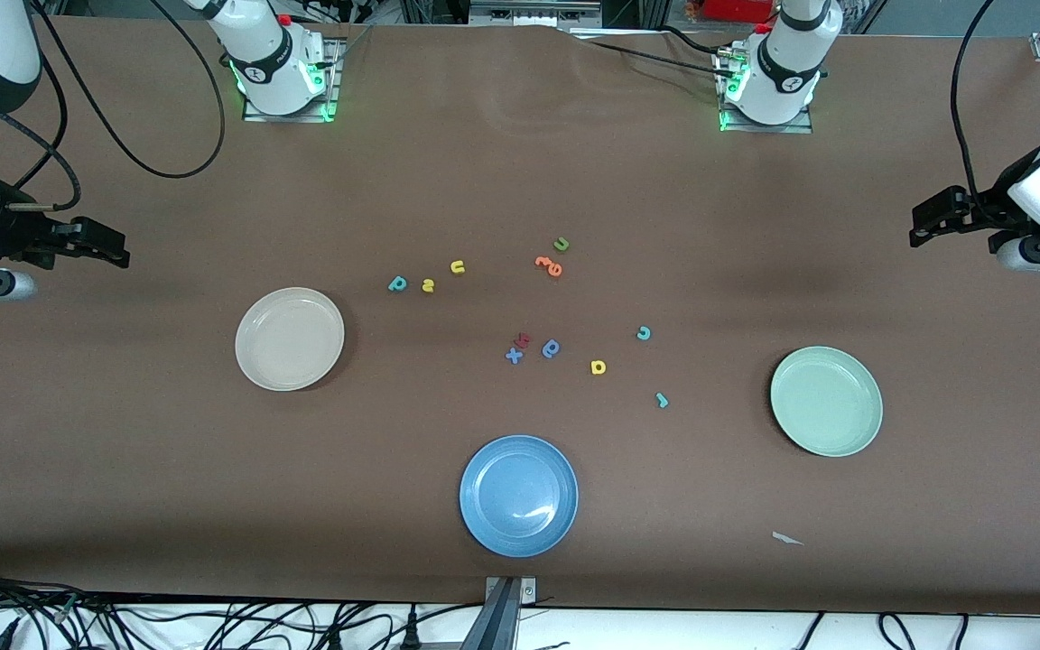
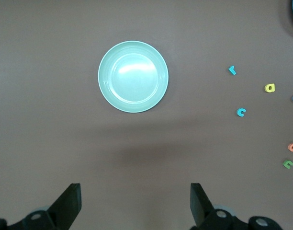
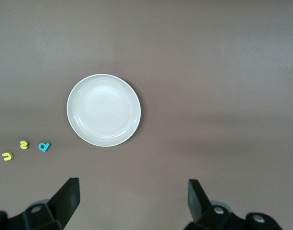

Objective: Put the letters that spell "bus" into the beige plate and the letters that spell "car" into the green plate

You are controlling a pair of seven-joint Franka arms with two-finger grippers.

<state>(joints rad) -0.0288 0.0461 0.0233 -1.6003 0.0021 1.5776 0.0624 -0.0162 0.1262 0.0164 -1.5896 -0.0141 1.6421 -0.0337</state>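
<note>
Plates, three, all empty: beige plate (image 1: 290, 338) toward the right arm's end of the worktop (image 1: 123, 469); green plate (image 1: 826, 401) toward the left arm's end; blue plate (image 1: 518, 495) nearest the front camera.

Letters, twelve, all on the worktop between the plates.
- Row beside the beige plate: teal b (image 1: 397, 283), yellow s (image 1: 428, 286), yellow u (image 1: 458, 266).
- Toward the green plate: teal c (image 1: 644, 333), yellow a (image 1: 598, 366), teal r (image 1: 662, 399).
- Others, six.

Left end effector (image 1: 922, 226), right end effector (image 1: 114, 248): both released, held high over the worktop's ends.
</note>
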